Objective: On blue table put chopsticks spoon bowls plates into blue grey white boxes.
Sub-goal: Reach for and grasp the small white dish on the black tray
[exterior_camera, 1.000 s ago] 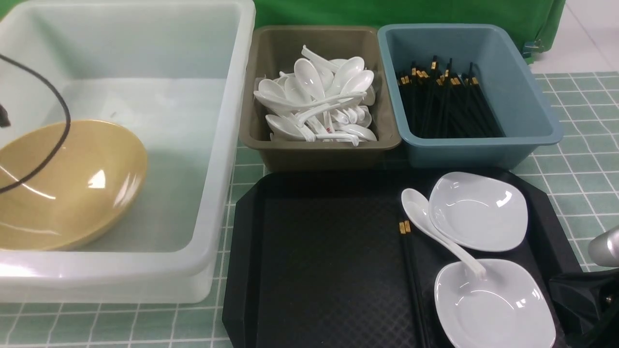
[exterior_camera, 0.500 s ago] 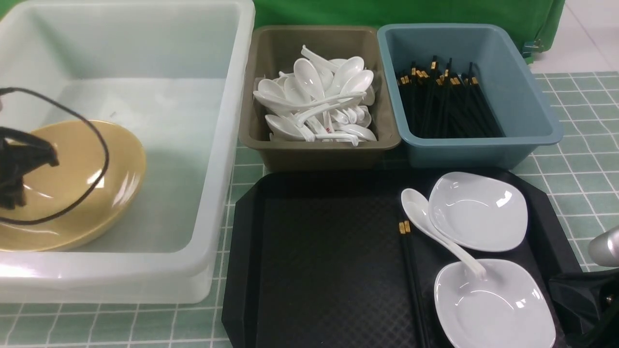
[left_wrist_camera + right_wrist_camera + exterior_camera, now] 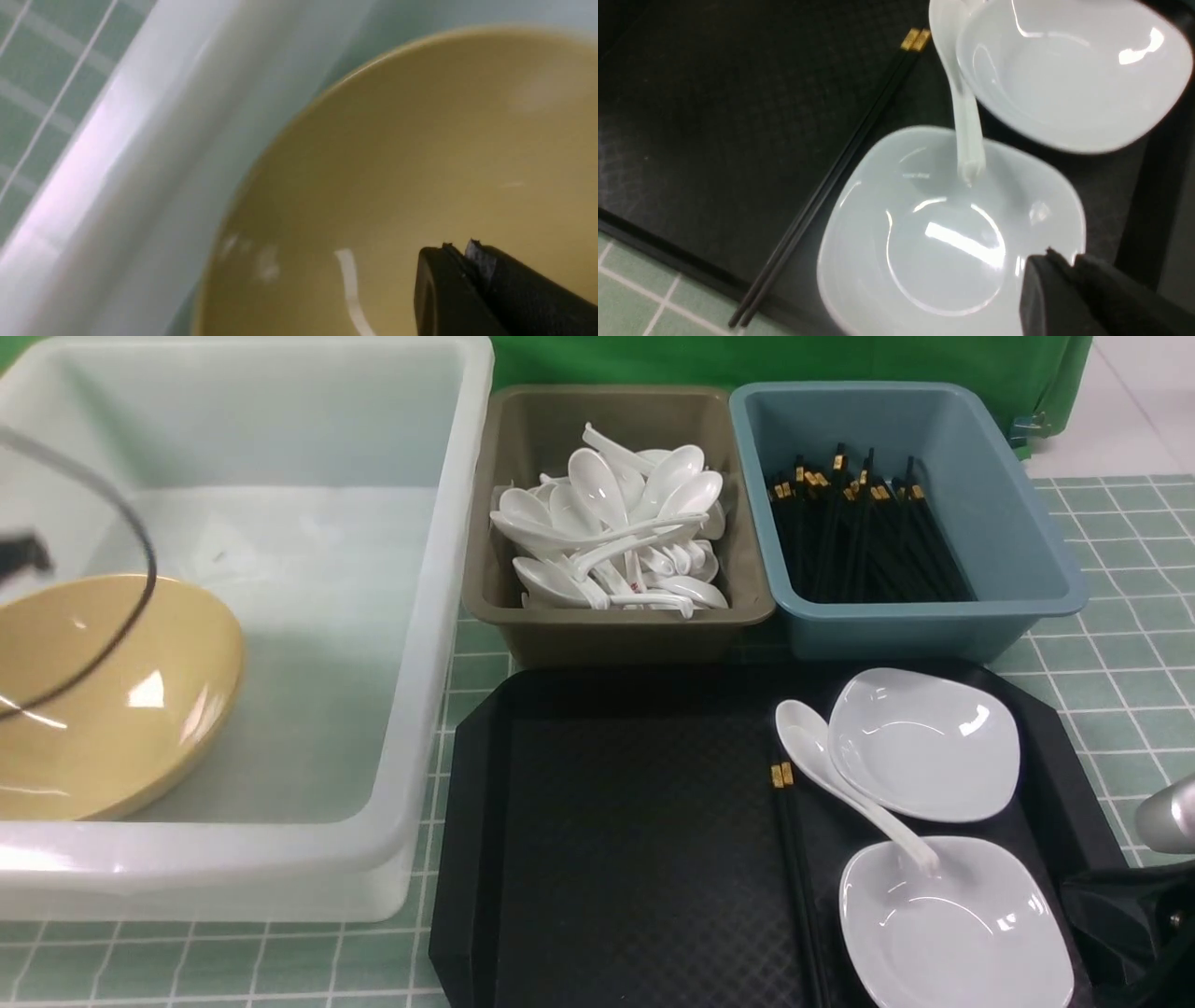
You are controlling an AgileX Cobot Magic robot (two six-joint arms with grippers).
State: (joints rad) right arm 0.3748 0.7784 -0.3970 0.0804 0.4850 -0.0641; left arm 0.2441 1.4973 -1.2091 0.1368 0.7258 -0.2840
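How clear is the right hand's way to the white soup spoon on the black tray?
Likely yes: the right hand hovers over the near white dish, where the glossy white soup spoon rests its handle, uncovered.

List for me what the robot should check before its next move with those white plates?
1. Bowl in white tub: ok.
2. Left hand shut, holding nothing, above bowl: ok.
3. Right hand open to grasp near plate: not ok, only part open.
4. Near plate free of clutter: not ok, spoon handle rests on it.
5. Chopsticks apart from near plate: ok.
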